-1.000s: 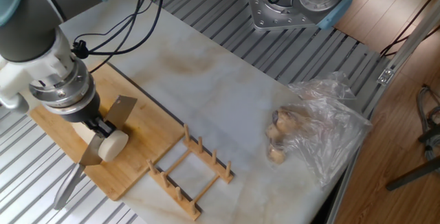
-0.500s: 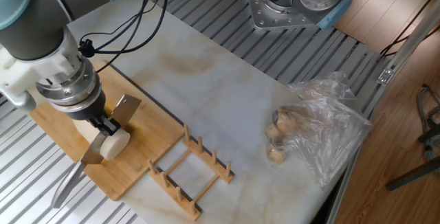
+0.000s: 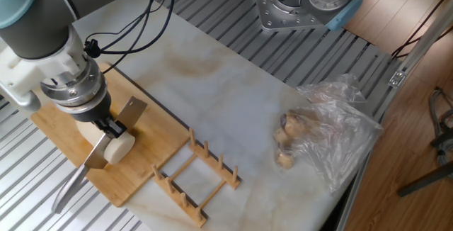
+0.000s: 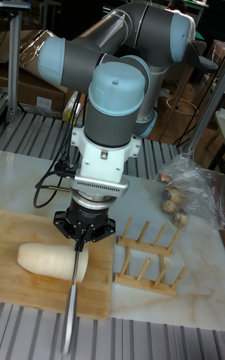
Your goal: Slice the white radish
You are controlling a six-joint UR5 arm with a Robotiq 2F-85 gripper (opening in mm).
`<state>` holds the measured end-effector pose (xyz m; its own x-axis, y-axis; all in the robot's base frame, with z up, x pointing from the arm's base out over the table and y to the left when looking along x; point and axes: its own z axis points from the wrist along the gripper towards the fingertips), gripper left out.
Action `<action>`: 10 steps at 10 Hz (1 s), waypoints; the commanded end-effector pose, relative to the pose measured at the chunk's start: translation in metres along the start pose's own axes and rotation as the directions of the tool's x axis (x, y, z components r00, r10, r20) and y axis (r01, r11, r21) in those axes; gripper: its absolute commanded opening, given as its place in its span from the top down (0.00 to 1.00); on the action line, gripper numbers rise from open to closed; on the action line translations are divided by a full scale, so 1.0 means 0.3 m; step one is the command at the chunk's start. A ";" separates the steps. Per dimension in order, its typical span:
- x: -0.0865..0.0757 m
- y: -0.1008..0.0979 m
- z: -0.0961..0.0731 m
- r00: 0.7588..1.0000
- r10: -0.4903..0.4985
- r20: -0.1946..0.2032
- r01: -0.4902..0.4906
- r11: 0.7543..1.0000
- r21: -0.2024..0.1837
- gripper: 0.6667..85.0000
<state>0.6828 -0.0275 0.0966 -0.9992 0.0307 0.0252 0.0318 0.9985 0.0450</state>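
Radish lies flat on the board, long axis left-right in the tall view. Board sits at the table's 8 o'clock corner in the fixed view; radish's round cut end faces 4 o'clock there.

Gripper points straight down over the radish's right end, jaws clamped on a knife. In the tall view the blade stands edge-on, touching the radish just inside its right end, handle running out toward 6 o'clock past the board edge. Fixed view: blade is tilted, upper part sticking out at 2 o'clock of the gripper, lower part against the radish, handle over the slatted frame at 7 o'clock. Can't tell how deep the edge is into the radish. No loose slices visible on the board.

Wooden rack stands just beside the board at its 4 o'clock, pegs up; in the tall view it's at 3 o'clock of the gripper. Plastic bag with brownish lumps sits at the table's 3 o'clock edge, well apart from the board. Black cables run from the wrist toward 12 o'clock. Robot's own base at 1 o'clock, off the table.
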 end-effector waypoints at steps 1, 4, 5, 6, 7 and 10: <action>0.001 0.020 0.012 1.000 0.015 0.011 -0.015 1.000 -0.012 0.99; 0.011 0.030 0.023 1.000 0.024 0.015 -0.024 1.000 -0.014 0.99; 0.018 0.034 0.026 1.000 0.026 0.015 -0.025 1.000 -0.017 0.99; 0.023 0.036 0.031 1.000 0.026 0.017 -0.025 0.999 -0.019 0.99; 0.032 0.040 0.031 1.000 0.026 0.015 -0.025 0.999 -0.024 0.99; 0.064 0.044 0.022 1.000 0.018 -0.002 -0.018 0.999 -0.027 0.99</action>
<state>0.6689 -0.0166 0.0888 -0.9987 0.0470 0.0217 0.0482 0.9972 0.0576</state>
